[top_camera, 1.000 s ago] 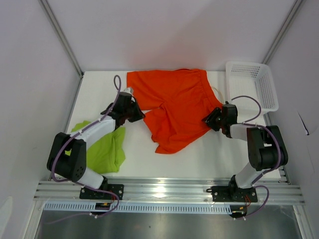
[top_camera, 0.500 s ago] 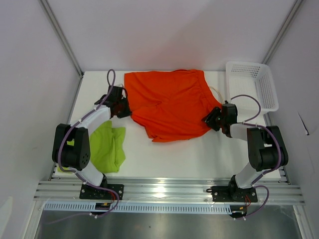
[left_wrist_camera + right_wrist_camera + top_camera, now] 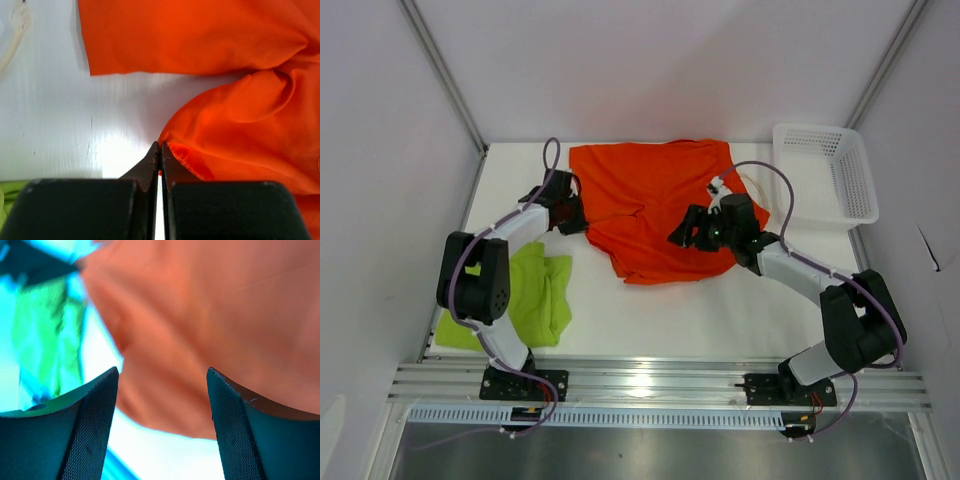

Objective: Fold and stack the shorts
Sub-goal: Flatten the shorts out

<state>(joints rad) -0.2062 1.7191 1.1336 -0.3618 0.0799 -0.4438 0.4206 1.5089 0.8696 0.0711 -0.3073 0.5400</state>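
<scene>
The orange-red shorts (image 3: pixel 655 200) lie spread at the upper centre of the bench (image 3: pixel 720 310); the lime green shorts (image 3: pixel 535 300) lie crumpled at the lower left, apart from them. The left end effector (image 3: pixel 160 150) is closed narrow on a hem at the left edge of the orange-red shorts; the right end effector (image 3: pixel 162 372) hovers wide over the same pair, holding nothing.

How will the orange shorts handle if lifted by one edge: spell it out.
Probably floppy: the orange shorts lie in soft folds and creases. Likely light, since the left gripper holds them by a pinched hem alone. They may slide easily on the smooth white table, bunching rather than keeping shape.
</scene>
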